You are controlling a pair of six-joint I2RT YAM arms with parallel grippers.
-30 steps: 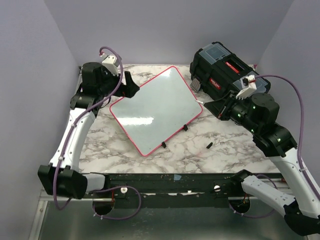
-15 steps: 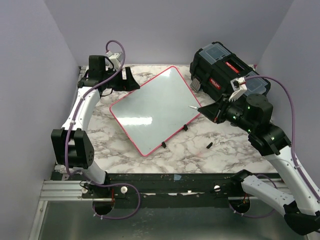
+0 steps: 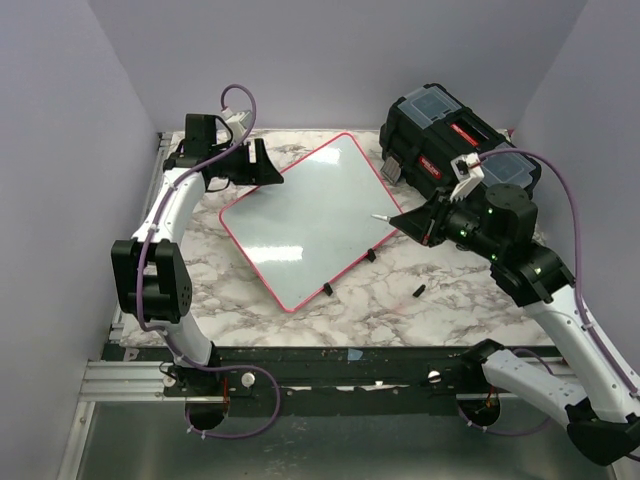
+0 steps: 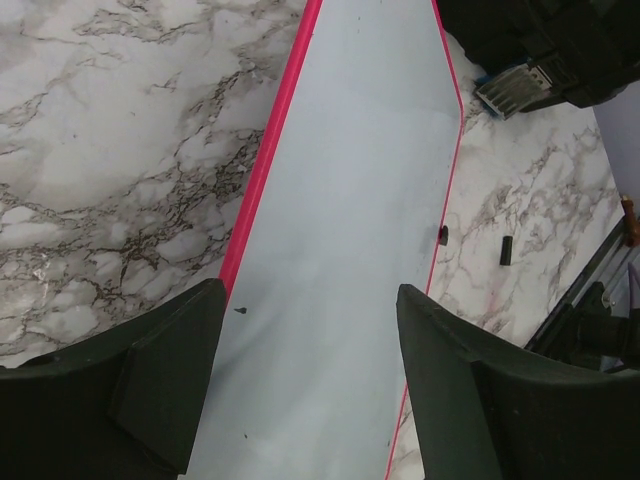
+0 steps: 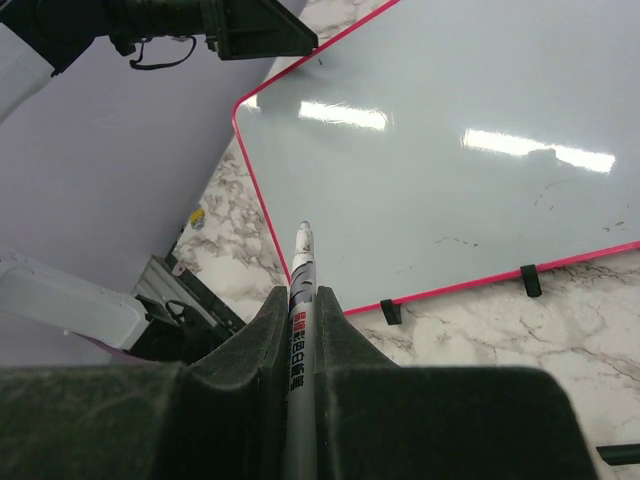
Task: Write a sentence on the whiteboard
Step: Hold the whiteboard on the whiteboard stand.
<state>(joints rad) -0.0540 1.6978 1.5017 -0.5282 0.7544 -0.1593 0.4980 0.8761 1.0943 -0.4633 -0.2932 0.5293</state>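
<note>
While right gripper [image 3: 403, 220] pinches marker [image 5: 302, 290], tip aims left at whiteboard [image 3: 312, 220], unwritten, mid-worktop [image 3: 440, 285], long axis near-left to far-right. My left gripper [image 4: 310, 380], jaws spread, hovers over its far-left edge.

A marker [image 5: 301, 290] sits pinched between the jaws of the right gripper [image 3: 403, 219], its pale tip poking out past them and red print running along the barrel. Close by on the far side of those jaws stands a black toolbox [image 3: 445, 135] with red labels and a clear-lidded compartment on top. Its metal clasp [image 4: 512, 88] shows well ahead of the jaws of the left gripper [image 3: 263, 165], off to their right. On the near side of the right jaws a small black piece [image 3: 417, 291] lies on the marble tabletop [image 3: 450, 300], too small to make out. The marble, white veined with grey, spreads beneath both pairs of jaws. Plain lilac walls [image 3: 330, 60] rise beyond them.
</note>
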